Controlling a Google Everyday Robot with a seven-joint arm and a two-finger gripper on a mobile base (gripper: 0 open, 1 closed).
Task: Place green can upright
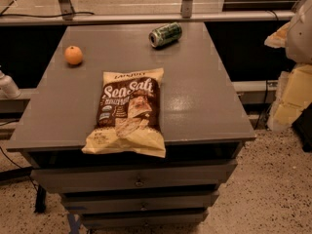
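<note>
Status: green can [165, 34] lies sideways near far edge of surface [204, 101]; tool [298, 33], pale bulk at right, grip state cannot tell. Advise grasping across body, rotating upright, releasing gently.

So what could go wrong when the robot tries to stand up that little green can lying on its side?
The small green metal can lies on its side near the far edge of the grey table, so a nudge might roll it off. The cream-and-brown chip bag already hangs over the front edge, so an arm reaching across could knock it down. The gripper is in view at the right.
</note>
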